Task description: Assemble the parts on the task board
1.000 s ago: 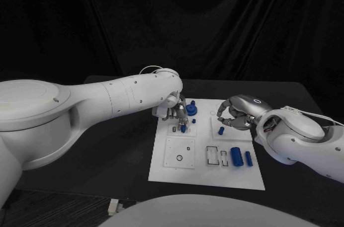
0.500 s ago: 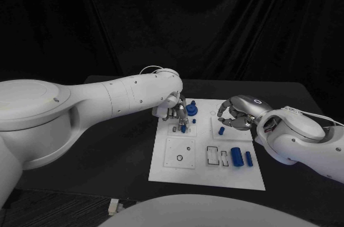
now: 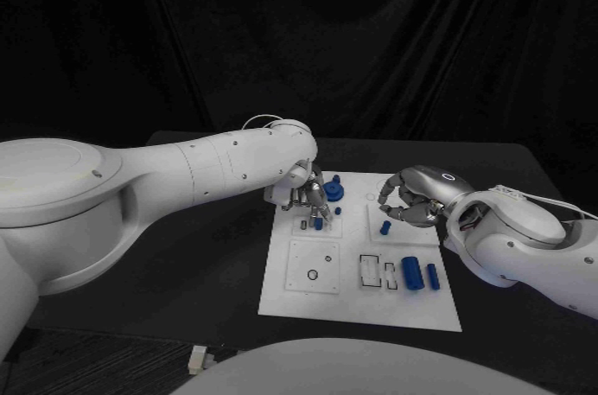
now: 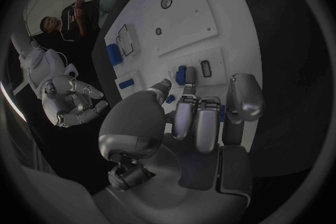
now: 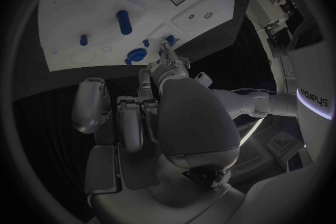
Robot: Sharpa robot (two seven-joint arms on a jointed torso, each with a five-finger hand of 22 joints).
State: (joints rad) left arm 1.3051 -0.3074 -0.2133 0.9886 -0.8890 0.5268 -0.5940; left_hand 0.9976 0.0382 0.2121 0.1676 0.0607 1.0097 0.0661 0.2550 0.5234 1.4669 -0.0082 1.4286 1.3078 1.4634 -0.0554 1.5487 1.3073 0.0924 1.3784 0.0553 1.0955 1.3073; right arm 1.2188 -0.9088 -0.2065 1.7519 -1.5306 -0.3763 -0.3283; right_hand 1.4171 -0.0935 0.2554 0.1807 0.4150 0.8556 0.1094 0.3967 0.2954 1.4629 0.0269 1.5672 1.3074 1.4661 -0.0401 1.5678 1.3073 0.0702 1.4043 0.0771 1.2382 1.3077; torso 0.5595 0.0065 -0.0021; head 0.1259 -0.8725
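You see a white task board [image 3: 359,300] on a black table [image 3: 225,265], backed by a black curtain [image 3: 374,58]. The parts are blue: a knobbed piece [image 3: 334,188], several short pegs [image 3: 385,228] and two cylinders [image 3: 411,272]. Both arms [image 3: 187,175] are white; the left hand [image 3: 308,200] and right hand [image 3: 409,203] are silver.

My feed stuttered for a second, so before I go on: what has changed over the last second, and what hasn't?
The right hand has stayed still over the far right part of the task board, its fingers curled and holding nothing that I can see. The left hand stayed over the far left parts with its fingers down among them. The blue parts near the board's right edge have not moved.
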